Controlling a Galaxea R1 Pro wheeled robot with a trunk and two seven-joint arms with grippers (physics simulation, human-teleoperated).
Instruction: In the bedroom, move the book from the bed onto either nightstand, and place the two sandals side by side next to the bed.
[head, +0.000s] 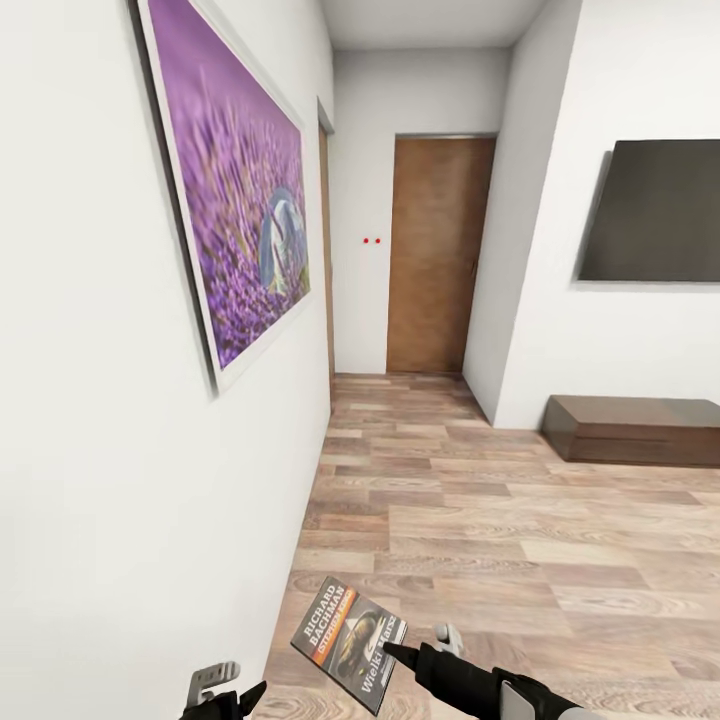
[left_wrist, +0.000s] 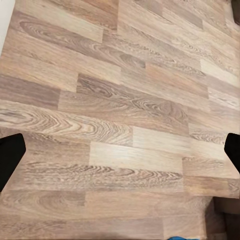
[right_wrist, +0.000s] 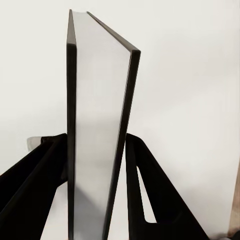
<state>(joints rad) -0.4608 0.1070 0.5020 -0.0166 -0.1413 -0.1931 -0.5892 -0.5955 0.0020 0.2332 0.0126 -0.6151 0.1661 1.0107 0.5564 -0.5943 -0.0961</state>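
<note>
Head view shows the right claw (head: 400, 655) pinching the book (head: 349, 643) low over the plank floor (head: 480, 520) for carrying, while the left claw (head: 225, 690), seemingly spread, hangs idle.

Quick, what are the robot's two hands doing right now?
Left gripper: open, holding nothing.
Right gripper: shut on the book.

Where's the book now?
Held in the right hand, the book is low in the head view, over the wood floor beside the left wall.
</note>
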